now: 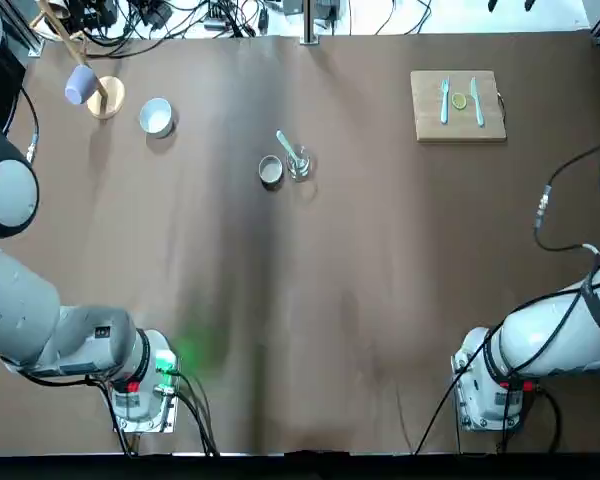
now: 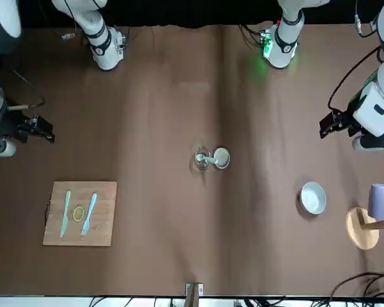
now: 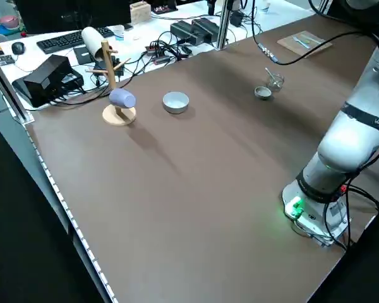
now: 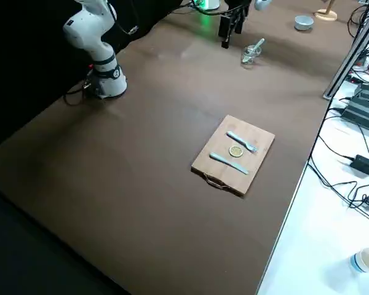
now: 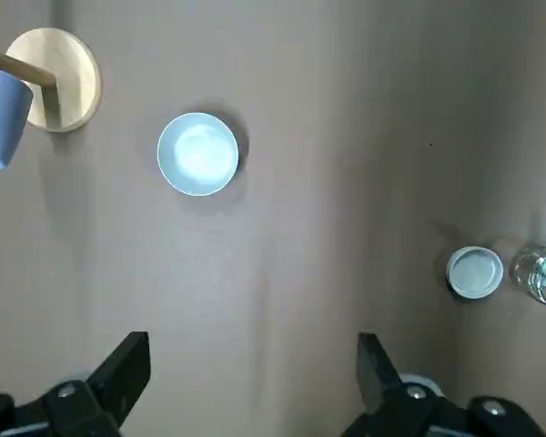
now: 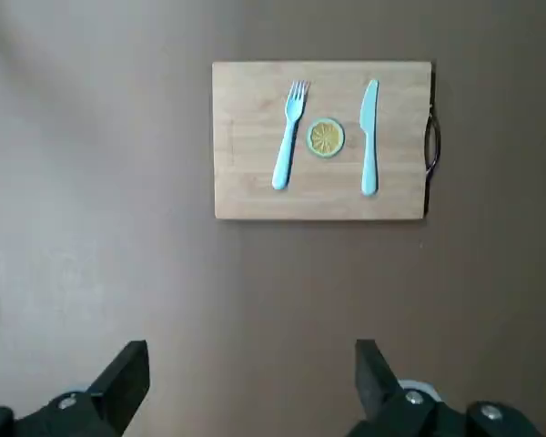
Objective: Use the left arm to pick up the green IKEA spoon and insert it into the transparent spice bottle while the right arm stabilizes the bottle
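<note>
The small pale mint-green plastic spoon (image 1: 287,146) stood tilted in the small round clear glass jar (image 1: 299,165), its slim handle poking above the rim, beside a round metal-rimmed tin (image 1: 270,171). Both lay well apart from the black left gripper (image 5: 255,364), raised over the table (image 1: 230,330), fingers spread around nothing. The black right gripper (image 6: 253,369), also spread and empty, hung above the table's right part.

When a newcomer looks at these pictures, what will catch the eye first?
Probably the two white arms, the left arm and right arm, at the table's near corners by their bases. Next, the board with blue cutlery at the far right. Near the middle, the spoon stands tilted in the jar.
</note>
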